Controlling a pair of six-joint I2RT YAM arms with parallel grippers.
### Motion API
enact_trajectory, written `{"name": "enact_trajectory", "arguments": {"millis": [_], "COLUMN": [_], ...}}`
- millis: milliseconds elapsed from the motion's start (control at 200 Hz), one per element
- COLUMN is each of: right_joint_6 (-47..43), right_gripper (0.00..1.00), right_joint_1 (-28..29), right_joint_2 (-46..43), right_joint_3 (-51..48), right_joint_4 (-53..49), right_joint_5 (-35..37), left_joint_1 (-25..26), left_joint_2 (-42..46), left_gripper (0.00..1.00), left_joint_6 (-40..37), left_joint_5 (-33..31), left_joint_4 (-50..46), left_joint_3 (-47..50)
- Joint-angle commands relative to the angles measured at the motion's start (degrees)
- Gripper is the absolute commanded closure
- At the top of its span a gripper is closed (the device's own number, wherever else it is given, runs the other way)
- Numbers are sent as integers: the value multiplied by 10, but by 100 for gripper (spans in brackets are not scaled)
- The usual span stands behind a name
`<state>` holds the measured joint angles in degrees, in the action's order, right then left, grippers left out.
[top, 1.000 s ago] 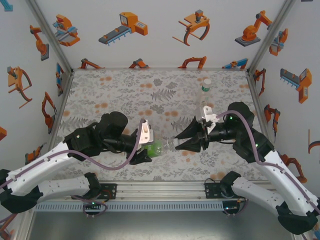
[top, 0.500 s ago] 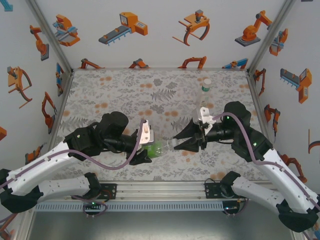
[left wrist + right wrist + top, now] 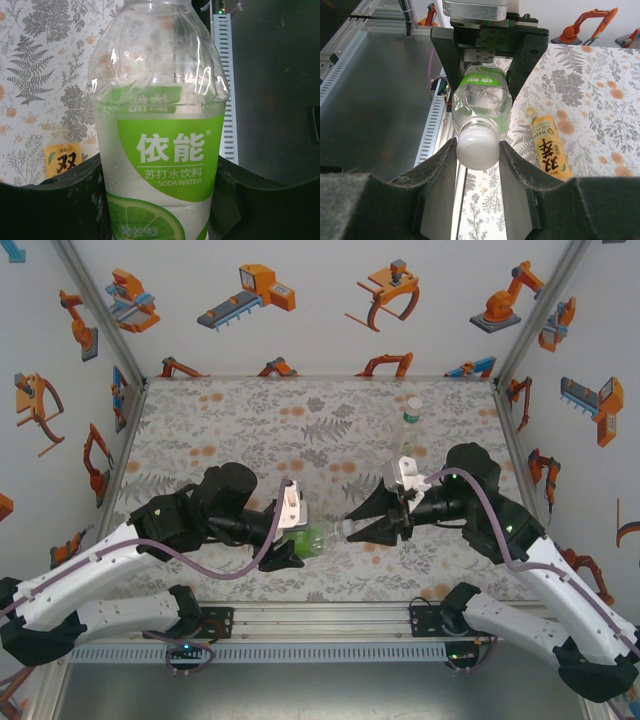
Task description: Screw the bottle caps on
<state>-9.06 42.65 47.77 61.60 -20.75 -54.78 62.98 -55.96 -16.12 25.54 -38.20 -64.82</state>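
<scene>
My left gripper (image 3: 297, 546) clamps the bottle (image 3: 160, 150) sideways; my right gripper (image 3: 356, 530) pinches the cap (image 3: 477, 150) on its neck.

Right gripper (image 3: 352, 529), on the whitish cap (image 3: 476, 150), moved left toward the left gripper (image 3: 298, 545). Most of that travel came in the first half-second. Its white wrist block (image 3: 403, 472) shifted left and slightly down with it. Right elbow (image 3: 470, 462) followed leftward. From above, the finger silhouette had stayed about as wide. Soda-water bottle (image 3: 318, 537): green label patch ended marginally further right.
</scene>
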Motion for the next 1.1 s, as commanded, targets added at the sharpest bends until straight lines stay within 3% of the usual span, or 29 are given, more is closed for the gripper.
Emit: {"name": "enact_trajectory", "arguments": {"millis": [0,726,1091], "right_joint_6": [-17,-107,-147], "right_gripper": [100,100,100], "right_joint_1": [6,53,74], "right_joint_2": [-1,7,16], "right_joint_3": [12,21,32], "right_joint_4": [6,-62,-98], "right_joint_5": [-13,-19,-18], "left_joint_1": [5,1,-9], "left_joint_2": [-3,-3,-22], "left_gripper": [100,100,100], "left_joint_6": [-8,39,53], "left_joint_5": [41,79,130], "left_joint_4": [19,55,34], "left_joint_3": [-15,-6,-17]}}
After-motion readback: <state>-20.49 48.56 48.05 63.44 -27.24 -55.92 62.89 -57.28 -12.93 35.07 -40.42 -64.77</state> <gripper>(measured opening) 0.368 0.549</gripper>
